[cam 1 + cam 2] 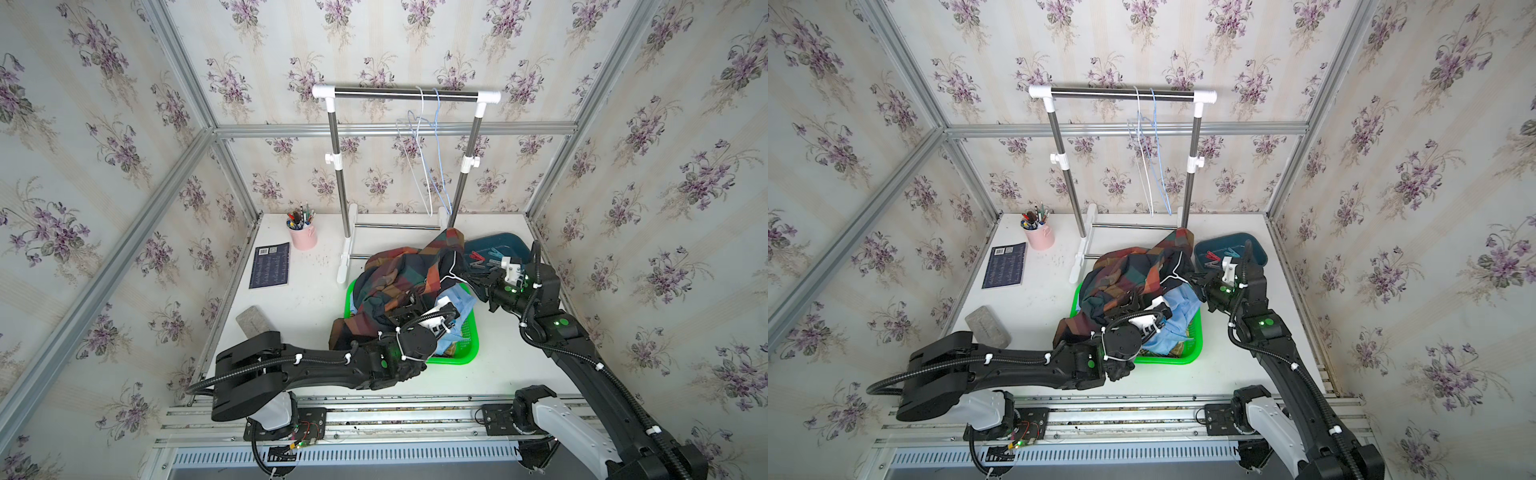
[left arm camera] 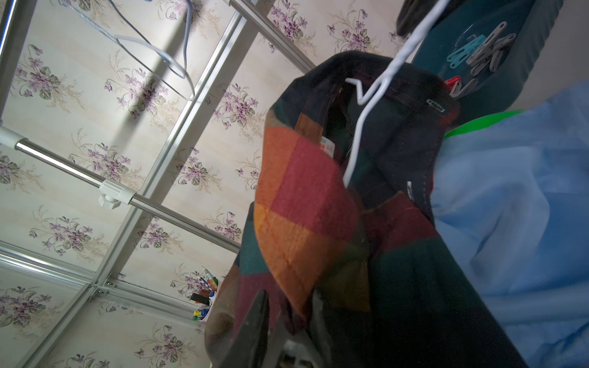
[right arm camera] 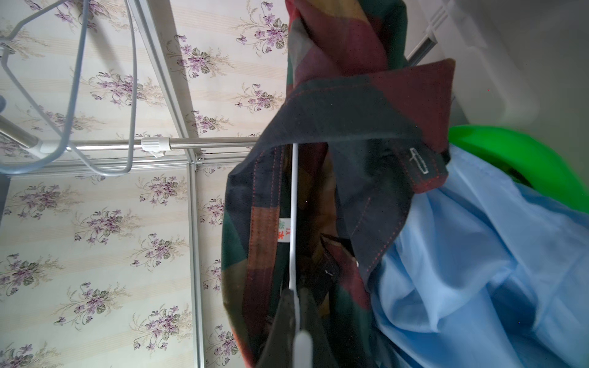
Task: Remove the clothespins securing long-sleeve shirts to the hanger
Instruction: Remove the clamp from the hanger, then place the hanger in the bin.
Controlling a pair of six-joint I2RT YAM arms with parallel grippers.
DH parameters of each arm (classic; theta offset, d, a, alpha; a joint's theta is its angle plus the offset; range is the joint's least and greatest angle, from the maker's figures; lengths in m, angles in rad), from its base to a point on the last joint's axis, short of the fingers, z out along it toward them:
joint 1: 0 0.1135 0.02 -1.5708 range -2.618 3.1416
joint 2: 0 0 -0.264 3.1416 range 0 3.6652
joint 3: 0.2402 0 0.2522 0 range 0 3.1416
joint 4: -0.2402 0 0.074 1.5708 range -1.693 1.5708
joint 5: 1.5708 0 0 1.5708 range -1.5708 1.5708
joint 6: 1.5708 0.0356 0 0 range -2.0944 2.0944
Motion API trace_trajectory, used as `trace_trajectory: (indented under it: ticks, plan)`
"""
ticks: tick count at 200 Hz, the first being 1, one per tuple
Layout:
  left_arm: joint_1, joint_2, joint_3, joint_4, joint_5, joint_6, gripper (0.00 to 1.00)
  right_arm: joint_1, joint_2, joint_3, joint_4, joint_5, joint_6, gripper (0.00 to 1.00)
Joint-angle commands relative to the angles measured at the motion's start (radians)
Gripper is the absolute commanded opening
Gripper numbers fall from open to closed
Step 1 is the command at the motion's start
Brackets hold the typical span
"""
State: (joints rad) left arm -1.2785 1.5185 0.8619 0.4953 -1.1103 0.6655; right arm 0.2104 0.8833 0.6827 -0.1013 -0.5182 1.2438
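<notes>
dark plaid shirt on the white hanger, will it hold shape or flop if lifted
Probably floppy: the dark plaid shirt lies crumpled in folds over the green basket, so it should sag. Likely to drag on the light blue shirt it touches. The thin white hanger in the right gripper may flex.

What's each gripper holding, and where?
Right gripper: white hanger, by its hook stem. Left gripper: jaws around a dark plaid shirt fold; grip unclear.

White table (image 1: 316, 299): rack (image 1: 340, 187), pink pen cup (image 1: 304, 237), booklet (image 1: 269, 265), grey block (image 1: 253, 321), green basket (image 1: 453, 360) (heaped), teal tray (image 1: 513, 241).
</notes>
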Motion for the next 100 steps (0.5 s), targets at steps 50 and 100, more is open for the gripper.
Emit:
trace_trajectory:
  ticks: [50,100]
  plan:
    - [0.091,-0.178,0.04,-0.498,0.352,-0.349,0.25,0.003,-0.018,0.029,-0.016,0.051,-0.065,0.0]
    - [0.207,-0.253,0.049,-0.609,0.583,-0.482,0.31,0.005,-0.033,0.032,-0.037,0.055,-0.106,0.0]
